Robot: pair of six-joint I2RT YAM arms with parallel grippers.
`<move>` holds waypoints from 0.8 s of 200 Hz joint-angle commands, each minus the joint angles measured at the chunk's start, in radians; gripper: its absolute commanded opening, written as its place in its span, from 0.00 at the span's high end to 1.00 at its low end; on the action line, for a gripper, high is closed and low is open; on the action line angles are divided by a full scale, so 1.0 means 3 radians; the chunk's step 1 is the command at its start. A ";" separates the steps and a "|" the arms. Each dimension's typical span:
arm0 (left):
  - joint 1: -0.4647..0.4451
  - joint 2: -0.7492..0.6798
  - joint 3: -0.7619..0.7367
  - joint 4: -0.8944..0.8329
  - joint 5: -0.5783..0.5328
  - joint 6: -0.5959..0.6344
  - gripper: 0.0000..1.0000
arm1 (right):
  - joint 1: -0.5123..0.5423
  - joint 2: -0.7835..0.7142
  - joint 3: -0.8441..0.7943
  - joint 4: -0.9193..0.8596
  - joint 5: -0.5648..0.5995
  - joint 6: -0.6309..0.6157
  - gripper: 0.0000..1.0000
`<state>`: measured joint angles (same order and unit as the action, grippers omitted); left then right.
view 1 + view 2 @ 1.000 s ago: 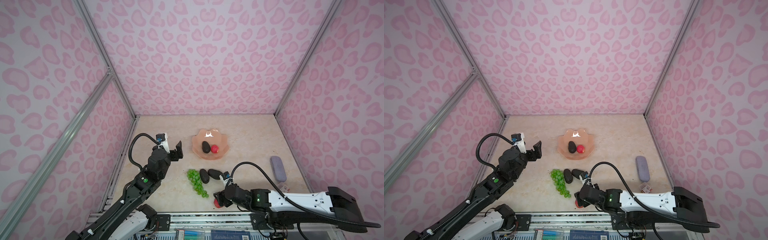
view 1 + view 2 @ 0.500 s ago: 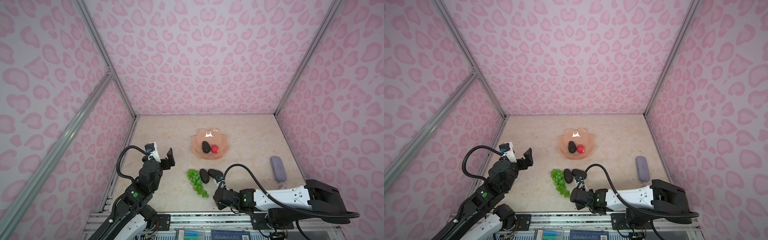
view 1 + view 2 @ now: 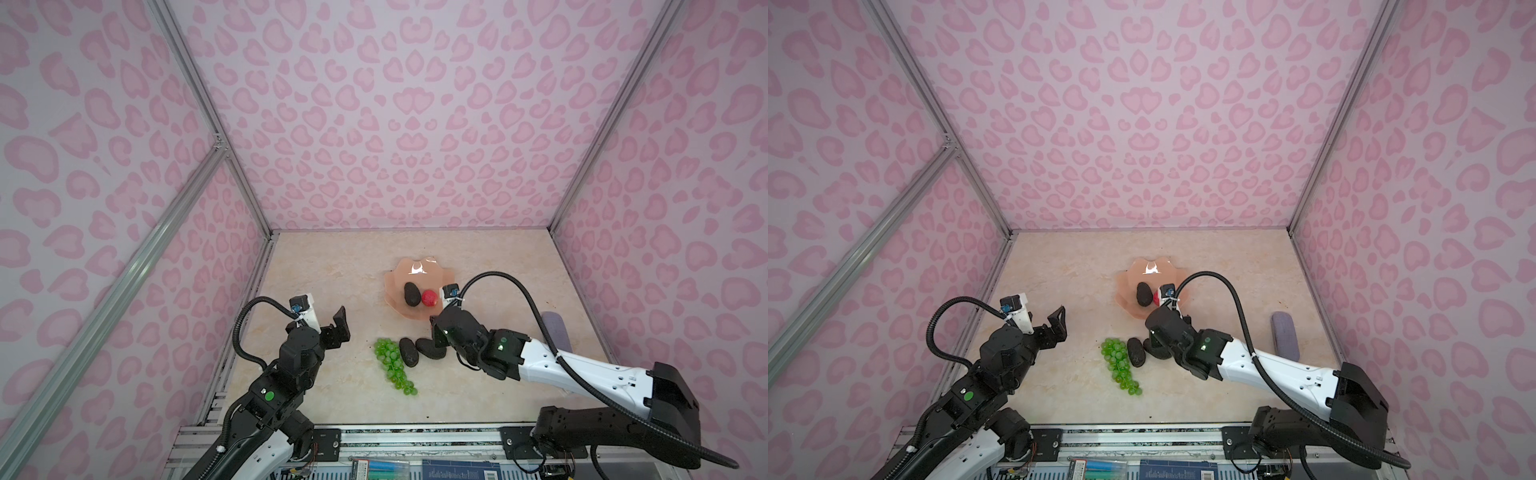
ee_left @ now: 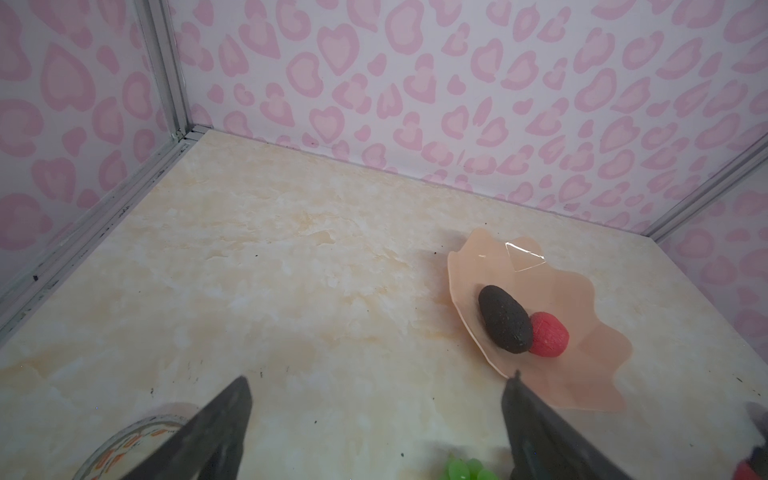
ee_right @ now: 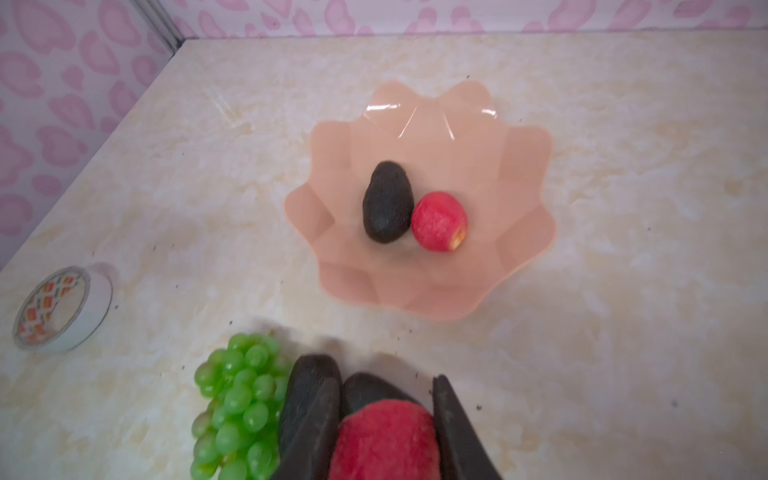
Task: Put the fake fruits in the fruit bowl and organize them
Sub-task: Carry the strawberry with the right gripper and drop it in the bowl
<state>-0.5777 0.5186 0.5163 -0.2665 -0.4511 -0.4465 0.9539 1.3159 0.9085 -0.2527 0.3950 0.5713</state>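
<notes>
1. Right wrist view: the right gripper pinches a small red apple-like fake fruit just above two black rough-skinned avocado-like ovals, beside the translucent green grape bunch. The step looks like carrying it to the shallow peach-pink scalloped fruit bowl, which holds another black oval and red apple. The next move calls for clearing the near rim and releasing on bare dish.
2. Left wrist view: the left gripper hangs spread and empty over the beige marble table, facing the bowl.
3. In both top views the right arm stretches low from the front edge, wrist between grapes and bowl. The left arm is raised near the left edge.
</notes>
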 commanded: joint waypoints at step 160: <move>-0.0201 0.0353 0.0028 -0.0253 0.1163 -0.0574 0.16 | -0.0541 0.1443 0.0824 0.0565 -0.0665 -0.0524 0.29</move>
<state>-0.6048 0.5850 0.5053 -0.3710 -0.1471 -0.5884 0.8005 1.7905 1.1687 -0.0967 0.1905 0.4080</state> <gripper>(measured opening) 0.842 0.695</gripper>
